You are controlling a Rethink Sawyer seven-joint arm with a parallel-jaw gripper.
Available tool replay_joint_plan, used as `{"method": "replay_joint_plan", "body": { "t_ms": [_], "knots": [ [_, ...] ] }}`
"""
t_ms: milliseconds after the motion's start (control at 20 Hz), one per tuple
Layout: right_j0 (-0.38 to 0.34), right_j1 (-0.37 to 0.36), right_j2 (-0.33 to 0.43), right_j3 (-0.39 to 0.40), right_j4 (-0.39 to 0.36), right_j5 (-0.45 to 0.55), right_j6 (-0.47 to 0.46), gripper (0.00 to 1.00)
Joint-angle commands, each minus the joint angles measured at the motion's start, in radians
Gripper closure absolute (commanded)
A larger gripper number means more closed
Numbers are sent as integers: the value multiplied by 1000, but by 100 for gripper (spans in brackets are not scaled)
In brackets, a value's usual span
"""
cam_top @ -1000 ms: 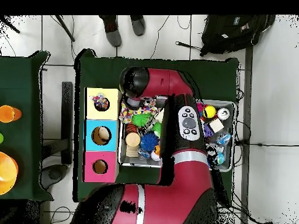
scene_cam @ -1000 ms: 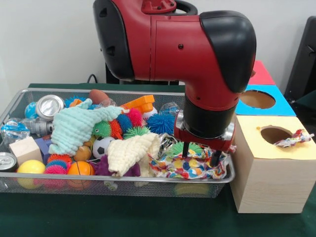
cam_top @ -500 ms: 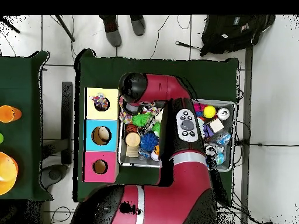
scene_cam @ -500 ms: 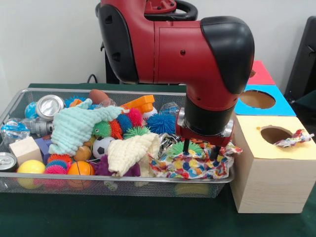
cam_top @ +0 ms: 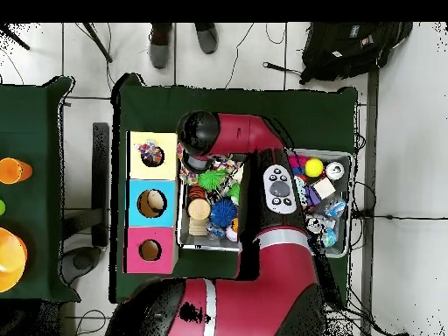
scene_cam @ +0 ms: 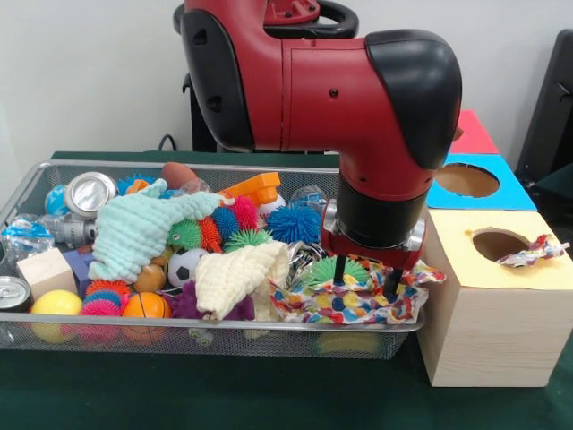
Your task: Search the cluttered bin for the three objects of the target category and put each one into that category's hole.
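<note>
Green cloth covers the table, and a white wall stands behind it. On the cloth sits a wire bin packed with clutter, and at its 3 o'clock side in the front view stands a row of boxes: a yellow-topped wooden box, then a blue box, then a pink box, each with a round hole.

The red arm reaches down over the bin's right end. Its gripper has two dark fingers standing apart, their tips down in a crumpled colourful wrapper; whether they pinch it cannot be told. A green spiky ball lies just beside the fingers.

A second piece of colourful wrapper hangs at the 3 o'clock edge of the yellow box's hole.

At 9 o'clock of the wrapper in the bin lie a cream cloth and a mint cloth, with a small football, an orange ball, a yellow ball, a wooden block and a can around them.

In the overhead view, a person's shoes show at 12 o'clock.
</note>
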Motion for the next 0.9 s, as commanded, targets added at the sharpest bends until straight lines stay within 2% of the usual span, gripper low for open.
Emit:
{"method": "replay_joint_plan", "body": {
  "t_ms": [50,350,750,900],
  "knots": [
    [-15,-16,98,128,-3,-92,-75,0],
    [-18,-11,98,158,3,-162,-42,0],
    [-10,19,97,141,1,-194,-32,0],
    [-13,15,98,161,1,-216,-31,0]
  ]
}}
